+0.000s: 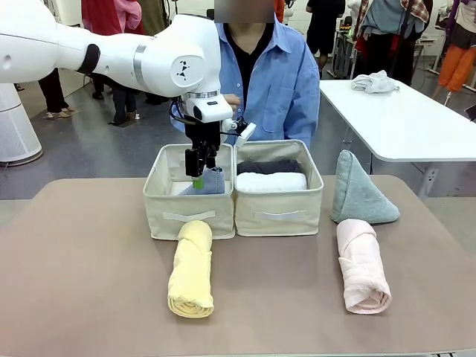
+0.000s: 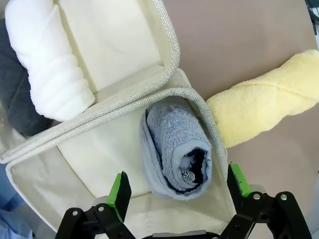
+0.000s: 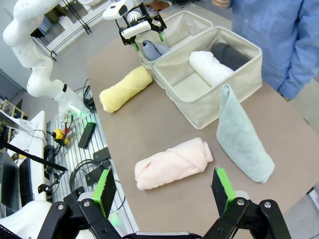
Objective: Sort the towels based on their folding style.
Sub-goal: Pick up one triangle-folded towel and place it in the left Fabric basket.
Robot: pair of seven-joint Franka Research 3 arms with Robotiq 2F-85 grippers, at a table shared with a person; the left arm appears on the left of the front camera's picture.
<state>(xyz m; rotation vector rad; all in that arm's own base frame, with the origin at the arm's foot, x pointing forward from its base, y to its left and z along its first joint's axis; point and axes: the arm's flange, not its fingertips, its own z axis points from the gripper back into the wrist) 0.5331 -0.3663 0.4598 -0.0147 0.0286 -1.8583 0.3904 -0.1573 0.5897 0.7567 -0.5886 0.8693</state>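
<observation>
Left wrist view: looked straight down on lavender-blue cone towel (image 2: 172,144) at frame centre, tucked into a corner of left box (image 2: 70,164), open end toward the camera. Found left jaws spread wide along the bottom edge, green pads (image 2: 119,191) either side of that cone and clear of it, gripping nothing. Caught white roll (image 2: 47,64) and dark grey roll (image 2: 12,94) side by side in right box (image 2: 114,45), upper left of frame. Front view: placed pale yellow roll (image 1: 191,269) on the bench (image 1: 89,260) at lower centre, far end against the left box's front wall. Placed pink roll (image 1: 361,265) at lower right, with grey-green cone (image 1: 359,192) upright just beside the right box. Right wrist view: showed right jaws equally wide at the bottom edge, empty, the pink roll ahead of them.
</observation>
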